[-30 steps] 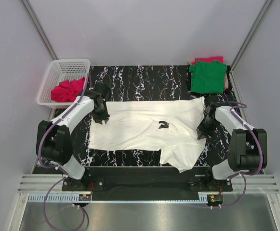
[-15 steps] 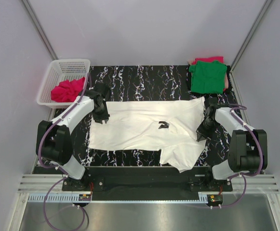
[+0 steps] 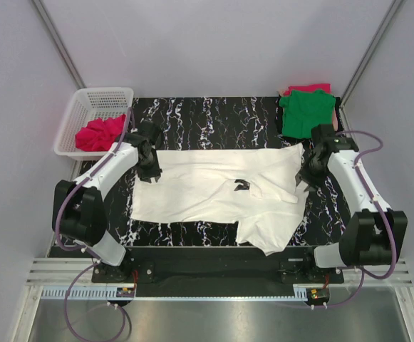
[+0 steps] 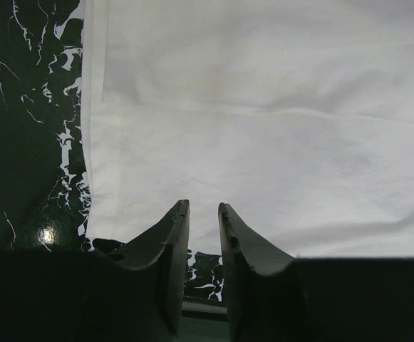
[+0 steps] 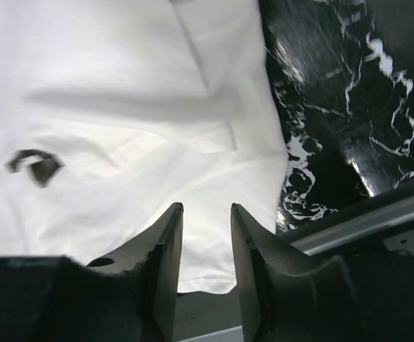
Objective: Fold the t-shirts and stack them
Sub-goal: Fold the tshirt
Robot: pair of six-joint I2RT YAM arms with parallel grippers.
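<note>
The black, white-veined marble counter (image 3: 214, 114) carries a white t-shirt (image 3: 207, 189) spread flat across its middle. The shirt is soft and lightly creased, its straight edge to the left and 1 sleeve flopped toward the near edge on the right. The left arm (image 3: 110, 171) reaches to the shirt's left border. The left jaws stand only a slit apart there with nothing pinched between them; their tips hang clear above the cloth. The right arm (image 3: 356, 178) bends in over the shirt's right side, by the far sleeve. The right jaws are a little wider apart and hold nothing, white cotton showing through the gap. A white plastic lattice basket (image 3: 107, 96) sits at the far-left corner with a crumpled pinkish-red t-shirt (image 3: 100, 134) inside. A folded green t-shirt (image 3: 306, 112) lies at the far-right corner on top of another pinkish-red cloth (image 3: 310, 88). A small dark mark (image 3: 242, 187) shows on the white shirt, right of its middle.
</note>
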